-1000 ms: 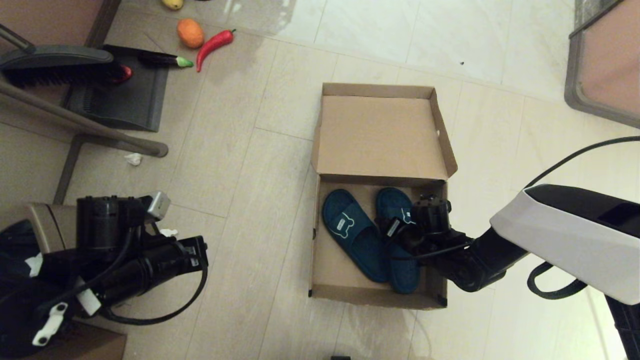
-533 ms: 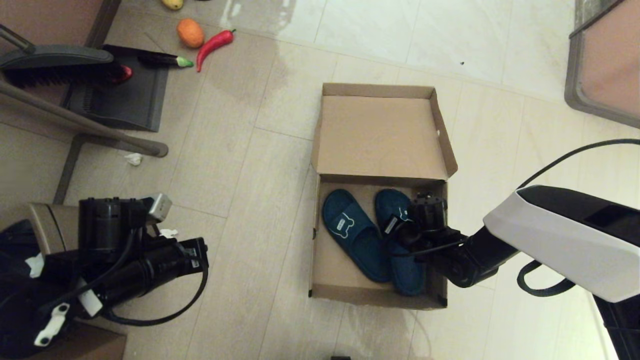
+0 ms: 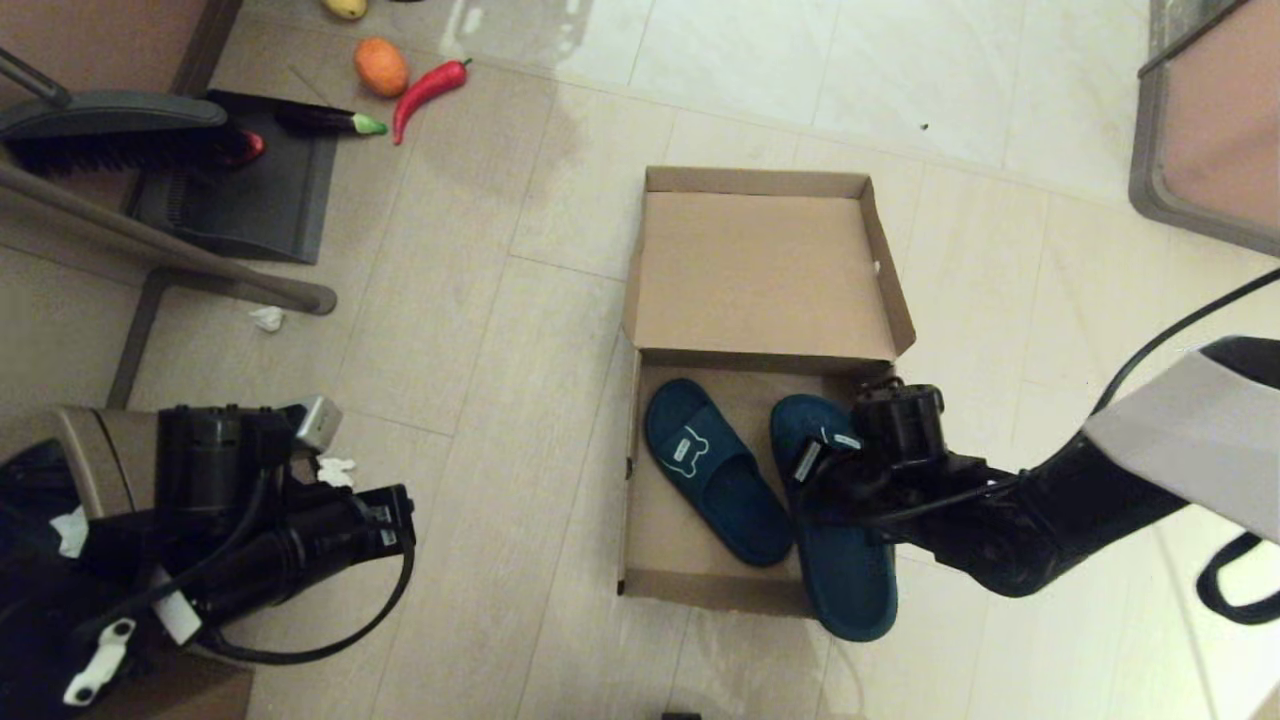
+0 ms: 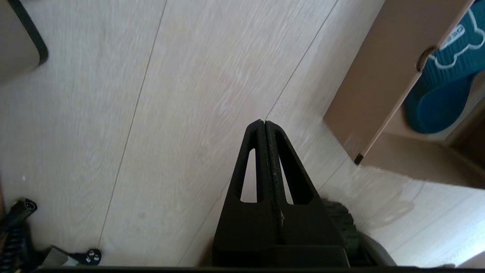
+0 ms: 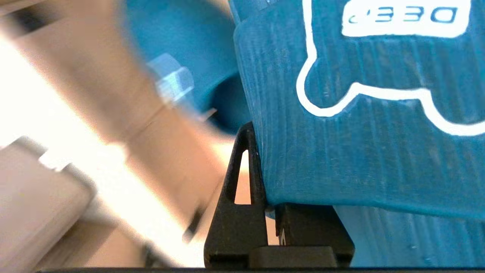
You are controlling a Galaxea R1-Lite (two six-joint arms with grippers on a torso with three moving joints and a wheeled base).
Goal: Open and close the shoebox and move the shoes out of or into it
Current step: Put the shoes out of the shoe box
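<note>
The shoebox (image 3: 700, 588) lies open on the floor, its lid (image 3: 760, 270) folded back flat. One teal slipper (image 3: 710, 470) with a white bone outline rests inside on the box's left half. My right gripper (image 3: 825, 470) is shut on the strap of the other slipper (image 3: 845, 570), which hangs tilted with its heel past the box's front wall. In the right wrist view the strap (image 5: 360, 132) fills the space over the gripper (image 5: 261, 151); one finger (image 5: 248, 167) shows beside it. My left gripper (image 4: 264, 123) is shut on nothing, parked over bare floor left of the box wall (image 4: 382, 76).
A broom (image 3: 110, 125) and dark dustpan (image 3: 250, 190) lie at the far left, with a toy orange (image 3: 381, 66), red chilli (image 3: 428, 88) and eggplant (image 3: 325, 120). Paper scraps (image 3: 267, 318) lie on the tiles. A grey-framed panel (image 3: 1200, 130) stands far right.
My right gripper has lifted the right slipper and carried it toward me and to the right; its heel now overhangs the box's front wall. The left slipper stays put.
</note>
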